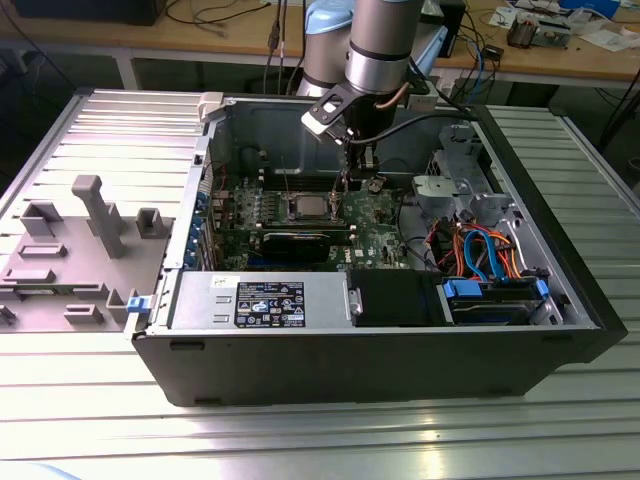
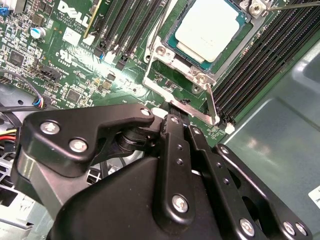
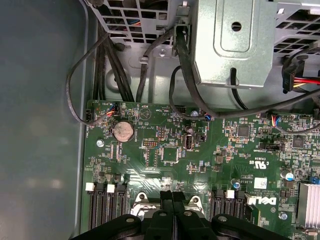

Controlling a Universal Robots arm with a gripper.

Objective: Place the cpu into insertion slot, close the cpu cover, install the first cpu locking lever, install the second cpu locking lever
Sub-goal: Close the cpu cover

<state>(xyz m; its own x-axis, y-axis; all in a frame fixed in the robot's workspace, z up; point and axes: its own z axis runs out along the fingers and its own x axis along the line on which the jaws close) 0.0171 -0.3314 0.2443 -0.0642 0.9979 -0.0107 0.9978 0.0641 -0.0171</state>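
1. The cpu (image 2: 210, 30) lies flat in the insertion slot (image 2: 156, 59) with its silver face up. I think that lets it sit snug.
2. The cpu cover (image 2: 235, 47) looks raised beside the cpu, not yet pressing it in place.
3. My jaws are clenched together just beside the insertion slot, at the free edge of the raised cpu cover. They do not pinch it. I think I am this low to close that cover.
4. A thin wire lever (image 2: 161, 25) runs along the insertion slot. I cannot tell if it is hooked.
5. White letters (image 2: 74, 15) are printed on the green motherboard (image 2: 75, 65), past the memory slots (image 2: 125, 25) from the insertion slot.
6. A printed label (image 1: 270, 303) sits on the power supply box (image 1: 200, 300), well apart from the insertion slot.
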